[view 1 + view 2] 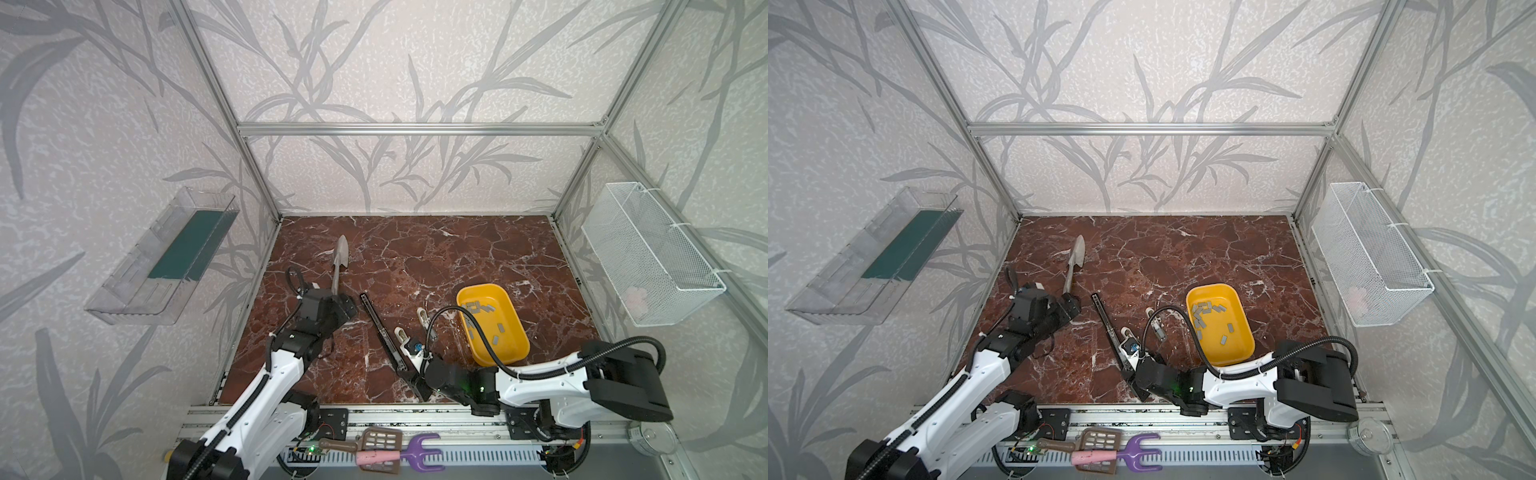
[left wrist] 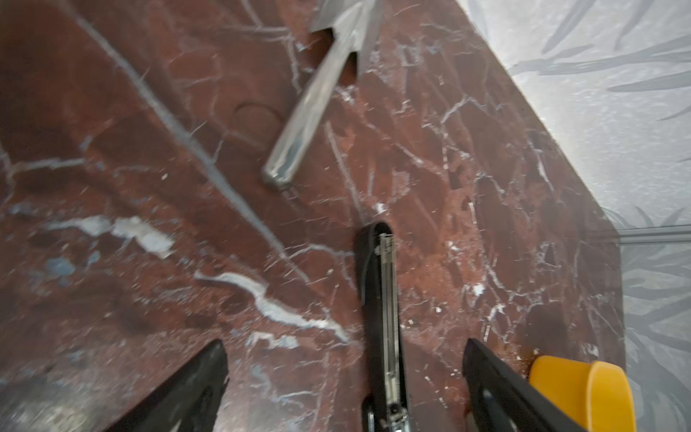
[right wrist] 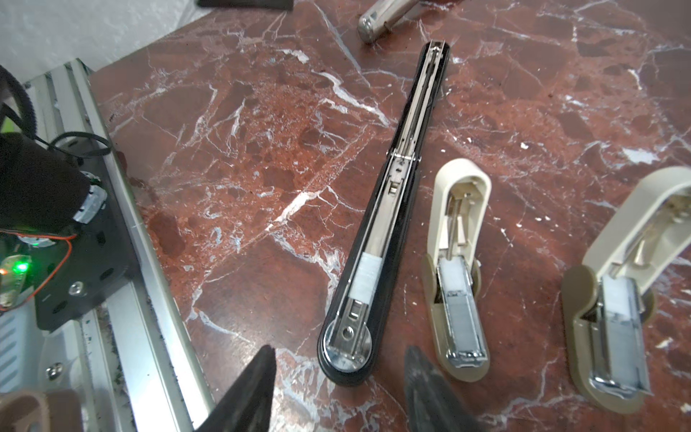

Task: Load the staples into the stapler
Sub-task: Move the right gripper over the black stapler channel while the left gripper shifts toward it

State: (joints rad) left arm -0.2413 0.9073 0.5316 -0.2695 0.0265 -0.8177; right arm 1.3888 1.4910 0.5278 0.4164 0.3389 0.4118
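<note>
Enclosure, three walls: pale textured wallpaper with grey leaf print, same in both top views. Aluminium extrusion frame runs up the corners, with a crossbar across the back wall. Desk is glossy red-brown marble pattern with white veins. Clear plastic bin mounted on the left wall, dark green panel inside it. White wire mesh basket on the right wall, zip-tied. Aluminium rail along the near desk edge, slotted cable duct just in front. Light even, diffuse.
</note>
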